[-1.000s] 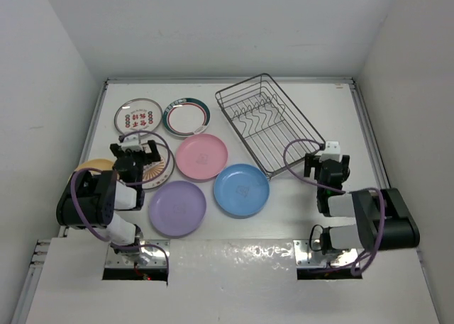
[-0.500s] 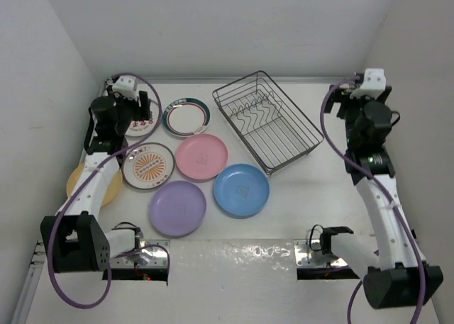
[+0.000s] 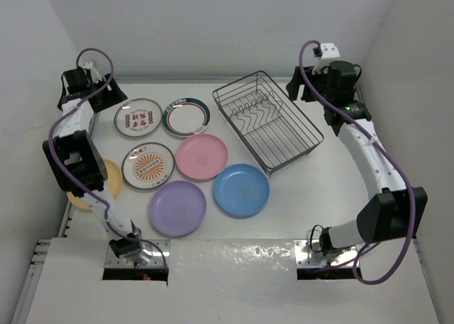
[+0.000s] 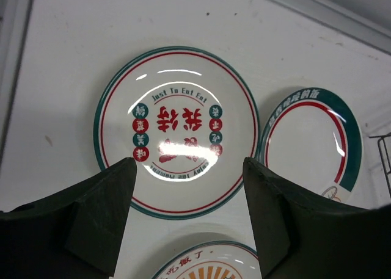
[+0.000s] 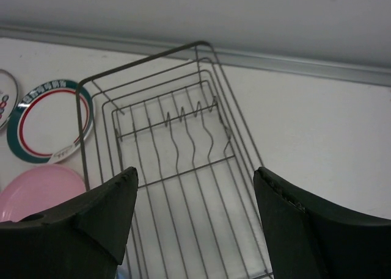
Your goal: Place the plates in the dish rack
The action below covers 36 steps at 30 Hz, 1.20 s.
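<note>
Now my left pincer hangs spread and empty right above the red-dot plate, far left on the surface. My right pincer, likewise spread and empty, faces along the rack, so left is nearer.

Glossy, smooth red-dot plate, shiny silver metal-wire dish rack, matt white table

Top view: yellow plate at 9 o'clock, half hidden by left arm. Left wrist: sunburst plate cut off at 6 o'clock. Right wrist: pink plate clipped at 8 o'clock.
</note>
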Each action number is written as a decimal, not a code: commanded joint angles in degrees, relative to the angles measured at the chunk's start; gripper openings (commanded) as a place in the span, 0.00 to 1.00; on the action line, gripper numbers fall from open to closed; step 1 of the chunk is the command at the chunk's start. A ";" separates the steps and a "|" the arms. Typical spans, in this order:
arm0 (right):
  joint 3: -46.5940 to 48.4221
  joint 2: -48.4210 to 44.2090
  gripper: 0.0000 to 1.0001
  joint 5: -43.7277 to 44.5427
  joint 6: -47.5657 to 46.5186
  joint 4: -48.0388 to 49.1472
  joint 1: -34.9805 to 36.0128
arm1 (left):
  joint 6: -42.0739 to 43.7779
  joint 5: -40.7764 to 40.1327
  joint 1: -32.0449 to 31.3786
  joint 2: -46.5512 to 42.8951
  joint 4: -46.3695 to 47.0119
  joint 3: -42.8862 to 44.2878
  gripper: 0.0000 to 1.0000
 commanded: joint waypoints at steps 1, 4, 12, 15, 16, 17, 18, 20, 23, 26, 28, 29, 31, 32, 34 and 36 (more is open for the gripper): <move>3.51 1.40 0.75 1.25 0.92 -0.90 5.12 | -3.22 1.08 1.12 7.38 -10.50 8.33 0.68; 2.98 2.37 0.76 0.99 0.21 -0.38 8.38 | -5.42 2.32 2.97 10.83 -8.23 9.66 0.72; 0.52 2.81 0.76 1.17 2.58 3.58 11.82 | -4.63 2.06 6.05 16.55 -7.17 10.19 0.71; 1.66 3.43 0.75 1.25 1.97 3.85 12.44 | -4.98 3.19 6.76 17.43 -6.82 9.32 0.69; 1.92 3.52 0.75 1.34 1.88 3.67 12.61 | -4.98 3.63 7.02 17.43 -6.03 8.79 0.68; 2.36 3.69 0.75 1.34 1.70 3.67 12.70 | -4.98 4.25 7.02 17.52 -5.68 7.83 0.68; 2.54 3.78 0.75 1.43 1.44 3.84 12.79 | -4.98 4.43 6.94 17.69 -5.41 7.47 0.68; 2.72 3.87 0.75 1.61 1.00 4.28 13.14 | -5.68 4.43 7.11 18.39 -4.97 6.51 0.68; 2.89 3.78 0.75 2.31 0.73 4.99 13.67 | -6.74 5.04 7.72 19.80 -4.01 5.53 0.68; 2.54 3.43 0.75 2.92 0.21 6.39 14.63 | -6.57 7.41 7.99 21.90 -3.83 6.41 0.66; 2.72 3.43 0.75 3.10 -0.23 6.83 14.90 | -6.74 9.43 7.99 22.96 -3.48 7.64 0.61; 2.80 3.52 0.75 3.27 -0.58 7.01 15.16 | -7.35 9.96 8.08 23.84 -3.30 7.99 0.59; 3.50 3.69 0.75 3.36 -0.93 7.19 15.43 | -8.05 11.36 7.99 24.98 -3.04 8.69 0.52; 3.77 3.78 0.75 3.45 -0.94 7.27 15.51 | -8.32 11.63 7.99 25.25 -2.95 8.70 0.50; 4.38 4.05 0.75 3.80 -1.20 7.54 15.95 | -9.11 12.77 7.99 25.95 -2.42 8.61 0.47; 4.65 4.13 0.75 4.15 -1.46 8.24 16.48 | -9.72 13.91 7.99 26.39 -1.81 8.52 0.42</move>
